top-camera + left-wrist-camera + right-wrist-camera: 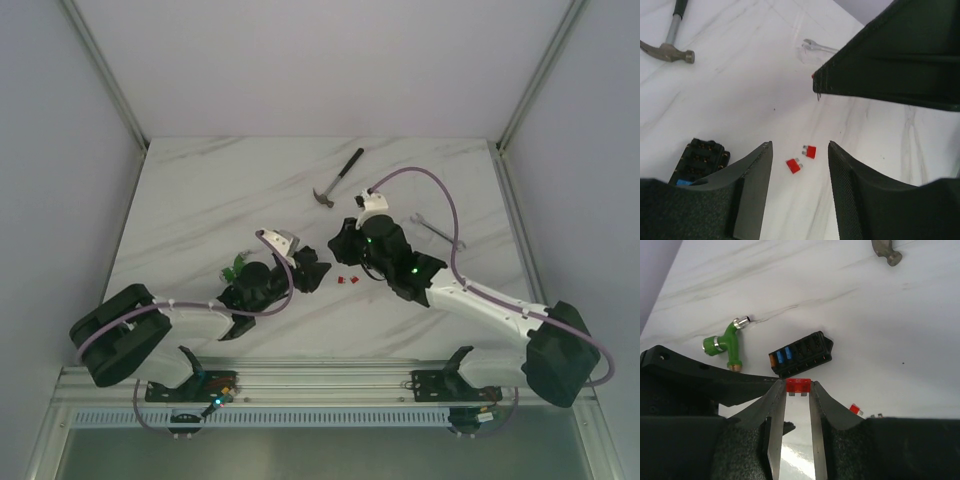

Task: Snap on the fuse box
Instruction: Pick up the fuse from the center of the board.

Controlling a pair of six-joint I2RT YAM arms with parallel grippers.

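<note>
The fuse box [800, 356] is a small black block lying on the white marble table, with blue inserts and one orange insert at its left end. It also shows at the lower left of the left wrist view [699, 159]. My right gripper [798, 386] is shut on a small red fuse [798, 385] and holds it high above the table. In the top view it [338, 243] hangs over the table's middle. My left gripper [800, 147] is open and empty, with the box just outside its left finger. Two loose red fuses [809, 151] lie ahead between its fingers.
A green fitting [727, 342] lies left of the fuse box. A hammer [338, 178] lies at the back centre and a wrench [435, 230] to the right. The loose red fuses [347, 280] lie between the two grippers. The right gripper's body [890, 55] looms close above the left gripper.
</note>
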